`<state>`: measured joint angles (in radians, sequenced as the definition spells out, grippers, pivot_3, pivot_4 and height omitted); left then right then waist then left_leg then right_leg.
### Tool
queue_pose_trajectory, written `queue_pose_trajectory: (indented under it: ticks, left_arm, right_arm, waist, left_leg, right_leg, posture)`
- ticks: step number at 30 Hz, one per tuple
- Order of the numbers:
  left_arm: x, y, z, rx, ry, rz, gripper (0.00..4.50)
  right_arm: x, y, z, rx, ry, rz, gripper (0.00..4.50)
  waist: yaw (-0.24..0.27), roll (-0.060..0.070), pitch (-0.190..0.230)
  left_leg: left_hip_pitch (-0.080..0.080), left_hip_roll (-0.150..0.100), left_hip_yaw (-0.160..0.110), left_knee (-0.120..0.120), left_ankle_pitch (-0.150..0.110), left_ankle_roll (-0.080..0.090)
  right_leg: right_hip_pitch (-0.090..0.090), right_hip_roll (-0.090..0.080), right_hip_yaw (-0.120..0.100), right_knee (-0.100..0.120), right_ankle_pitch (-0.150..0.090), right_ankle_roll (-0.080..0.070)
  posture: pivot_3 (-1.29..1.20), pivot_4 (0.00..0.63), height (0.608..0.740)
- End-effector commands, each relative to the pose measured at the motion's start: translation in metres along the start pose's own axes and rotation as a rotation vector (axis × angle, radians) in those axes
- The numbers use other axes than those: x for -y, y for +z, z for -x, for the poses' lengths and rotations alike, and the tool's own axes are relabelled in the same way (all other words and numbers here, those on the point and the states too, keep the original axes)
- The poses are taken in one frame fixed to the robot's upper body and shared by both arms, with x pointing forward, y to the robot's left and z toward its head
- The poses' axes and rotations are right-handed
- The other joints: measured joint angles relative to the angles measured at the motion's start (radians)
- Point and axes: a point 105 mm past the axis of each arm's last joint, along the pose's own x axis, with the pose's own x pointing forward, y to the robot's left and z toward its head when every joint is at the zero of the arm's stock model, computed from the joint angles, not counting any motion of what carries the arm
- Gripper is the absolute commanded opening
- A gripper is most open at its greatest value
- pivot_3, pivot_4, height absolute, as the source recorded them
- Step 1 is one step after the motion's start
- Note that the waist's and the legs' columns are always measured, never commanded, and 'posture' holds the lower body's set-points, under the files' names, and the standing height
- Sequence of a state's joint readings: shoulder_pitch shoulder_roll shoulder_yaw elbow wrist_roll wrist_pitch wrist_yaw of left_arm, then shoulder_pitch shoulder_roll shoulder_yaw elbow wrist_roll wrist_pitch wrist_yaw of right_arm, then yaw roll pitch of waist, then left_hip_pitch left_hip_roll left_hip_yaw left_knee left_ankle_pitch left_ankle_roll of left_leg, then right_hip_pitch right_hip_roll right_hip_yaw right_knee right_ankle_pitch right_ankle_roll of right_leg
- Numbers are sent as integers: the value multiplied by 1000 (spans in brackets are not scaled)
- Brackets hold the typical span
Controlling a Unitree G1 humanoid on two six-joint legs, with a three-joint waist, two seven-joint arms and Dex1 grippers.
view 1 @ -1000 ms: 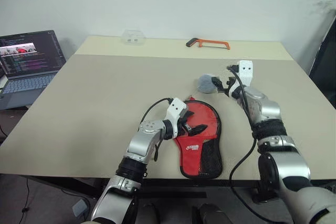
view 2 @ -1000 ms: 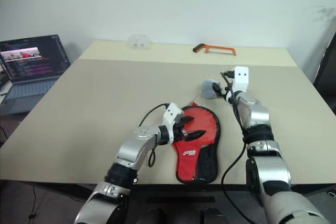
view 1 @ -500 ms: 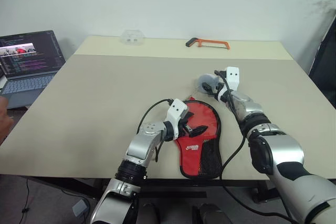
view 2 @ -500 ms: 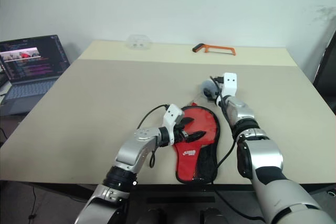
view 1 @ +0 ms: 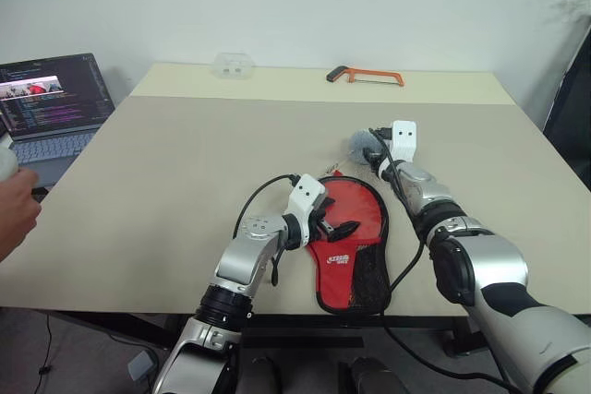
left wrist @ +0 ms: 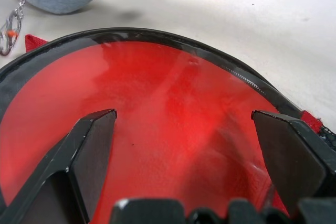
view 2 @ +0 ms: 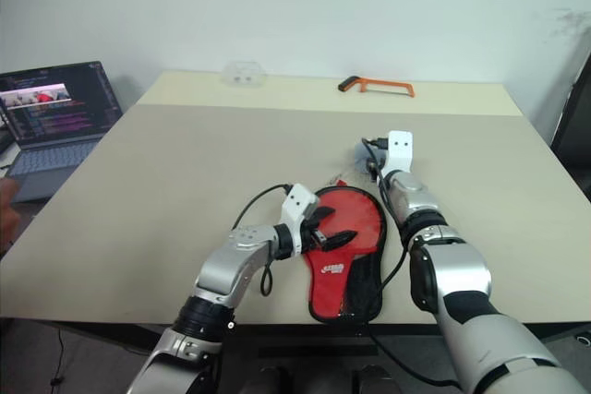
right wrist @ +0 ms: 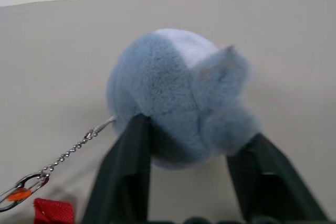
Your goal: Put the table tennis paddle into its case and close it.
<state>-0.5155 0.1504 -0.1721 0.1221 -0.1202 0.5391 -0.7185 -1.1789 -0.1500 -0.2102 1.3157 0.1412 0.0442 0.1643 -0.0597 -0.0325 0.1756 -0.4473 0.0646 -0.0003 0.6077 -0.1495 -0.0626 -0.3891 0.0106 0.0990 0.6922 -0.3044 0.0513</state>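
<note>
On the beige tabletop (view 1: 185, 163), near its front edge, a paddle-shaped fabric case (view 1: 354, 251) with a red face, black edge, white logo and black mesh pocket is laid flat, its round end pointing away from the robot. The left gripper (view 1: 334, 226) is held just over the left part of that red face, its two black fingers (left wrist: 92, 148) spread wide apart; in the left wrist view the glossy red surface is seen between and beyond them, and whether they touch it cannot be told. A plain red bat cannot be told apart from the red face of the case.

Just beyond the round end of the case, a fluffy grey-blue plush toy is seen on the table, its thin metal chain (right wrist: 68, 153) with an orange-marked clasp lying loose beside the case. The right gripper (right wrist: 191, 182) is placed at this toy: in the right wrist view its two dark fingers (right wrist: 128, 171) are set on either side of the toy's near end, pressed into the fur, so the toy is pinched between them.

Well apart, at the far edge of the table, an orange-framed hacksaw (view 1: 366, 75) and a small clear plastic box (view 1: 233, 65) are seen. An open laptop (view 1: 51, 108) is stood beside the table on the left, and a person's hand (view 1: 17, 214) is seen at the left edge.
</note>
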Motion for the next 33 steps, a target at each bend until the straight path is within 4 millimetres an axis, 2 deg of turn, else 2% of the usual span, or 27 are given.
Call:
queue_pose_trajectory:
  ticks: [1, 4, 7, 9, 17, 21, 23, 28, 33]
  left_arm:
    - [5, 8, 0, 34, -11, -3, 4500]
    - [6, 6, -1, 31, -10, -1, 4500]
    - [7, 5, -2, 27, -13, -1, 4500]
    - [8, 5, -3, 25, -14, 1, 4500]
    - [10, 0, -6, 13, -29, 10, 4500]
    - [14, -1, -8, 7, -49, 11, 4500]
    - [16, -1, -9, 7, -56, 9, 4500]
    - [16, 1, -10, 7, -67, -2, 4500]
    - [17, -1, -13, 2, -86, -5, 4500]
  right_arm:
    - [-6, 24, -1, 74, 2, 16, 788]
    - [-7, 31, -1, 95, 7, 33, 42]
    - [-4, 38, 0, 117, 1, 52, 5]
    - [6, 39, 2, 117, -22, 93, 5]
    - [60, 22, 17, 81, -114, 183, 5]
    - [73, 16, 29, 73, -105, 204, 5]
    - [74, 14, 37, 70, -80, 218, 5]
    - [75, 5, 79, 26, 0, 295, 5]
    - [89, 4, 107, -25, -16, 338, 5]
  waist:
    - [0, 0, 0]
    - [0, 0, 0]
    - [0, 0, 0]
    - [1, 0, 0]
    - [9, 1, 1]
    - [11, 1, 1]
    - [14, 1, 1]
    - [29, 2, 0]
    - [28, 4, -1]
  left_leg:
    - [0, 0, 0, 0, 0, 0]
    - [0, 0, 0, 0, 0, 0]
    - [0, 0, 0, 0, 0, 0]
    - [0, 0, 0, 0, 0, 0]
    - [0, -1, 0, 0, 0, 0]
    - [0, -1, 0, 0, 0, 0]
    - [0, -1, -1, 0, 0, 0]
    - [-2, -1, -1, -1, 0, 0]
    - [-2, -1, -1, 0, 0, 0]
  right_leg:
    - [0, 0, 0, 0, 0, 0]
    - [0, 0, 0, 0, 0, 0]
    - [0, 0, 0, 0, 0, 0]
    - [0, 0, 0, 0, 0, 0]
    - [1, -1, 0, -2, 0, 0]
    - [1, -1, -1, -2, 0, 0]
    - [1, -1, -1, -2, 0, 0]
    - [1, -1, -2, -5, 0, 0]
    - [1, -1, -1, -5, 0, 1]
  posture:
    - [0, 150, 740]
    - [0, 150, 740]
    - [0, 150, 740]
    - [0, 150, 740]
    - [0, 150, 740]
    - [0, 150, 740]
    - [0, 150, 740]
    - [0, 150, 740]
    - [0, 150, 740]
